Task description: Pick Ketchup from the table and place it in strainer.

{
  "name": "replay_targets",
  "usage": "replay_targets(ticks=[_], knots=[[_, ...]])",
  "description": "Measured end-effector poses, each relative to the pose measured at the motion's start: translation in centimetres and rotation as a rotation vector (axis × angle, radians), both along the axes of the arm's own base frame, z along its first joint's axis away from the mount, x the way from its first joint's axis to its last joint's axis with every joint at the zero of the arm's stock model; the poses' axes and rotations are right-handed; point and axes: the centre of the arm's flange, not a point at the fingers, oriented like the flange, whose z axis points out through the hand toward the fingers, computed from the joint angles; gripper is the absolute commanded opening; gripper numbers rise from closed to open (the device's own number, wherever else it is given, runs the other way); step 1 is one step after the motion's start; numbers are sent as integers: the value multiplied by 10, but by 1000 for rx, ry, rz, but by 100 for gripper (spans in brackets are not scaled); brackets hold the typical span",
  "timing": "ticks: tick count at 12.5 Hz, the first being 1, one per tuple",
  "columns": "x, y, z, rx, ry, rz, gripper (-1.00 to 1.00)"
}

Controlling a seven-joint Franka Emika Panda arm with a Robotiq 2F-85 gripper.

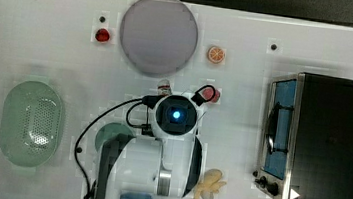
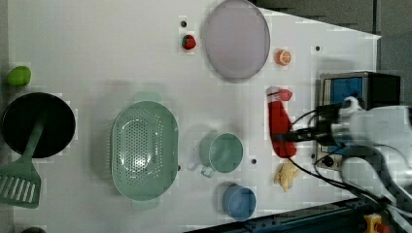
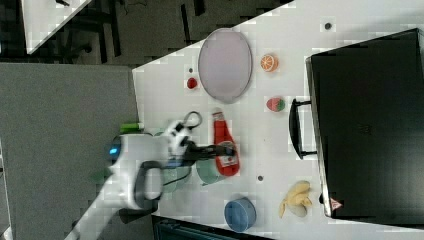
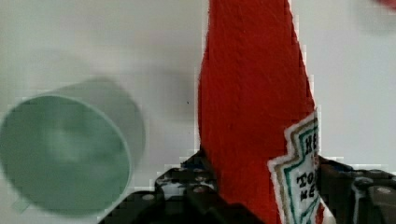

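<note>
Ketchup (image 4: 252, 107) is filling the wrist view closest of all, its red body rising between the two dark jaws and its label showing by one of them. The jaws are sitting on either side of the bottle's wide lower body with red reaching both pads, so I judge them closed on it rather than merely straddling it; whether the bottle is already clear of the worktop (image 1: 46, 29) cannot be told.

In the right view the bottle is lying flat, white cap pointing toward the grey plate (image 3: 225, 65) and base toward the blue cup (image 3: 240, 214), and the gripper (image 3: 226, 151) is crossing it at right angles near the base. That puts the long neck sticking out well beyond the grip.

The strainer (image 1: 32, 122) is sitting well apart, far toward the top view's left, with its oval running up and down in the top view. The green cup (image 2: 224, 153) is standing between bottle and strainer in the left view.

What the coming carry turns on is this alignment: the bottle's long axis is already lying roughly parallel to the strainer's long axis in the left view, so a sideways travel over the cup, without much wrist turn, should let it fit lengthwise.
</note>
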Motion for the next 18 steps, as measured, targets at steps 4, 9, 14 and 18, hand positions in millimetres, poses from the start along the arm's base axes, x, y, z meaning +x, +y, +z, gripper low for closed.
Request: replay_targets(ticks=[4,9,14,18], knots=[[-1,23,126,-35,-181,36,24],[-15,123,160,-56,-236,69,24],[-48,254,77,18,-111,28,24],[-59,302,33,102,-104,-82,24]])
